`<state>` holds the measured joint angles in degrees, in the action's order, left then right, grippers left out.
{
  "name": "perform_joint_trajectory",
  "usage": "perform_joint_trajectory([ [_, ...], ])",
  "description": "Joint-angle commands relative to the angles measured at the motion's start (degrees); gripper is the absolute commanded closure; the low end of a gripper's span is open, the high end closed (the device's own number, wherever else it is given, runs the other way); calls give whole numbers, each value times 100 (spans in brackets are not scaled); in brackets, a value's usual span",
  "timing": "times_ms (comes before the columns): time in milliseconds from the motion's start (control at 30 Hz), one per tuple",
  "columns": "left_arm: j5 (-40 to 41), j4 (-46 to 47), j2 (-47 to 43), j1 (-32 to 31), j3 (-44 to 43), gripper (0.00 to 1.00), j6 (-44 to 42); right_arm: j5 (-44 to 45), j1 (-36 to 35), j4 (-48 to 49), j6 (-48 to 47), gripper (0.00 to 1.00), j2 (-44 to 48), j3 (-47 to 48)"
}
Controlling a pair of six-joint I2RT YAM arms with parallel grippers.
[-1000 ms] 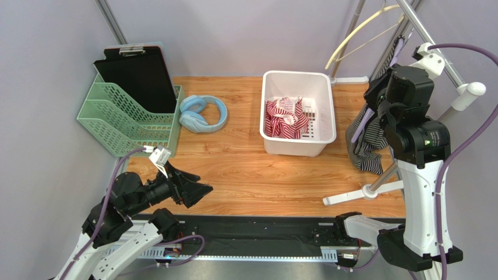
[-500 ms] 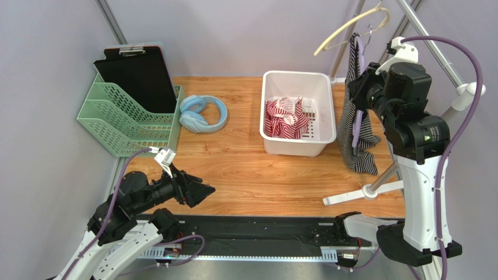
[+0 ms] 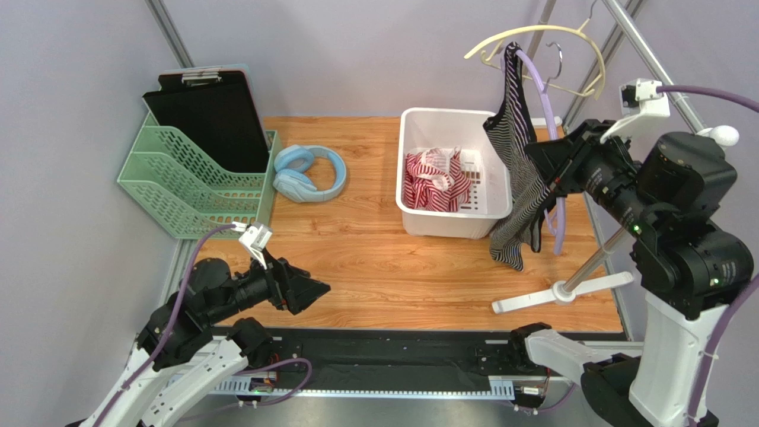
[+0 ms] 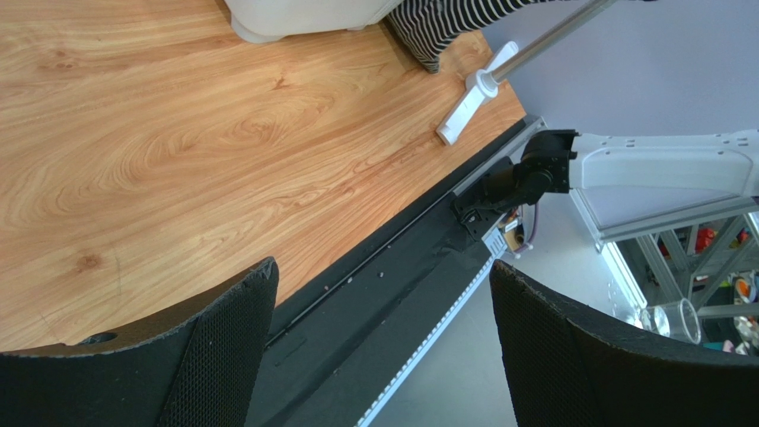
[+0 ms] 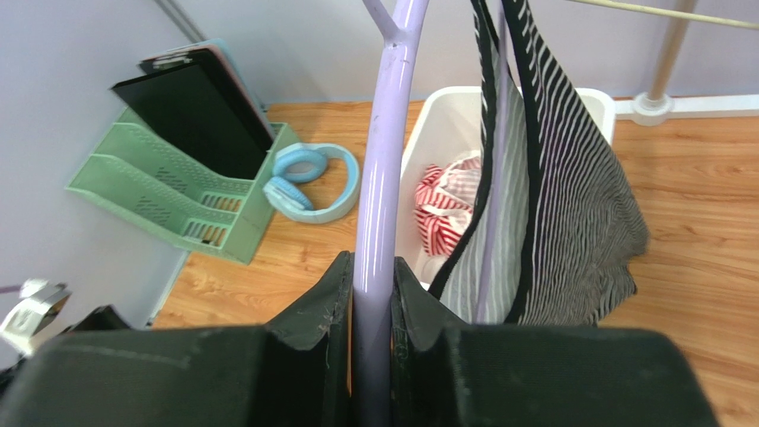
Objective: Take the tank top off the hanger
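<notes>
Left gripper [image 3: 301, 291] at 7 o'clock, well above table [image 3: 374, 258], fingers spread wide apart. Right gripper [image 5: 372, 285] at 3 o'clock, raised, fingers clamped on shoulder arm of purple hanger [image 5: 381, 178]. Striped tank top [image 3: 521, 191] still draped over that hanger at 2 o'clock, hem dangling just beside white bin [image 3: 450, 112].

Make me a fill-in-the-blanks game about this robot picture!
1. The right gripper is shut on the ____ hanger.
2. The tank top on it has black and ____ stripes.
3. The headphones are ____.
4. The left gripper is ____, holding nothing.

Missing words: purple, white, blue, open.
</notes>
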<state>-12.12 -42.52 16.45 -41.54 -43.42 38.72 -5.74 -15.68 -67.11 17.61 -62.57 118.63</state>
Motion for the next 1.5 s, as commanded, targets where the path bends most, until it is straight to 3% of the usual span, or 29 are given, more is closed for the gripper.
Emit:
perform_joint_trajectory([
  [0,-62,218,95,14,26,8,39,-1093,-31,488,85,100,455,-208],
  [167,-71,218,78,14,70,8,48,-395,-23,322,24,100,693,-436],
  [467,-98,253,34,14,132,8,30,1809,-23,41,-11,100,693,-990],
  [600,-54,227,34,14,132,8,-5,2112,-23,49,-126,100,825,-1236],
  [1233,-124,499,324,23,202,7,-216,653,-23,-593,-275,100,2642,-1351],
  [1467,-133,395,140,14,290,7,-163,-1136,-58,-75,-179,100,2909,-1474],
])
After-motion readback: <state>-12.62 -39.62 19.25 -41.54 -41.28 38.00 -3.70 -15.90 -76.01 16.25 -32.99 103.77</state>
